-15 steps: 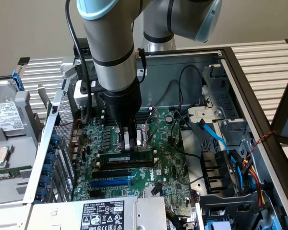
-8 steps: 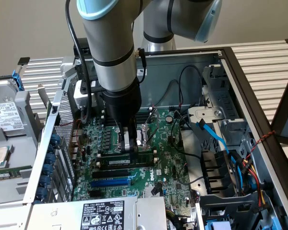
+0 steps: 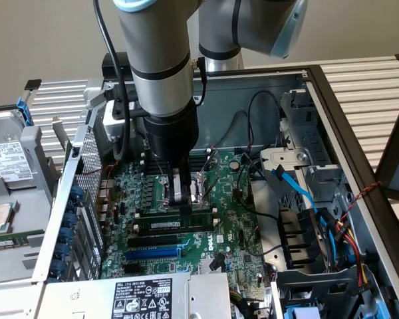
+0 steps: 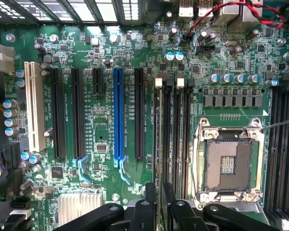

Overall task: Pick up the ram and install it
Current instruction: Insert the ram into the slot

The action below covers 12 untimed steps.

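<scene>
1. Gripper (image 4: 159, 204): black fingers (image 4: 150, 197) point down over the memory slots, set on either side of the ram's upper edge and standing slightly apart; whether they press the stick cannot be told.
2. Ram (image 3: 173, 223): long green stick with a pale label, upright on edge in a memory slot (image 4: 177, 139) on the motherboard, directly under the gripper. In the wrist view it appears edge-on as a thin strip (image 4: 160, 144) running away from between the fingertips.
3. Motherboard (image 3: 236, 232): green board, lying flat inside the open computer case. It carries an empty CPU socket (image 4: 229, 163) beside the memory slots, a blue expansion slot (image 4: 118, 115), black slots beside it, and one white slot (image 4: 35, 108).
4. Computer case (image 3: 332, 100): lid off; holds the motherboard, a blue cable (image 3: 299, 189), and bundled wires at the exterior view's right.
5. Hard drive (image 3: 10, 159): lies outside the case, at the exterior view's left.
</scene>
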### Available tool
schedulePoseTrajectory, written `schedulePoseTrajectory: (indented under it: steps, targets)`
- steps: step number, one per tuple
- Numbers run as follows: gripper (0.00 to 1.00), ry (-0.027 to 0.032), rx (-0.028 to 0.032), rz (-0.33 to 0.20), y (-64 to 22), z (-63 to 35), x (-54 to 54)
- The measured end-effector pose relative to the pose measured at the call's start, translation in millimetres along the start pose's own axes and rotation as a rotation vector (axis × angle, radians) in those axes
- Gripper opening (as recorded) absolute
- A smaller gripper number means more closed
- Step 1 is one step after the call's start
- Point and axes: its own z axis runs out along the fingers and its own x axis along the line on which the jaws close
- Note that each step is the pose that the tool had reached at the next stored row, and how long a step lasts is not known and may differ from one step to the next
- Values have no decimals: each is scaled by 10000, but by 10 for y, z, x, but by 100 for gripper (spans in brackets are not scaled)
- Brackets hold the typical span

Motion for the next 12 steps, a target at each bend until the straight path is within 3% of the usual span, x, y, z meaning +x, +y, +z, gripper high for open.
schedulePoseTrajectory:
  steps: [2,5,6,7,12]
  targets:
    - [20,8,-220,3,-14,-8,2]
    - [20,34,-714,13,-27,-9,4]
    - [20,41,-842,14,-34,-12,5]
    - [20,46,-929,15,-43,-19,5]
    - [20,40,-939,16,-43,-18,5]
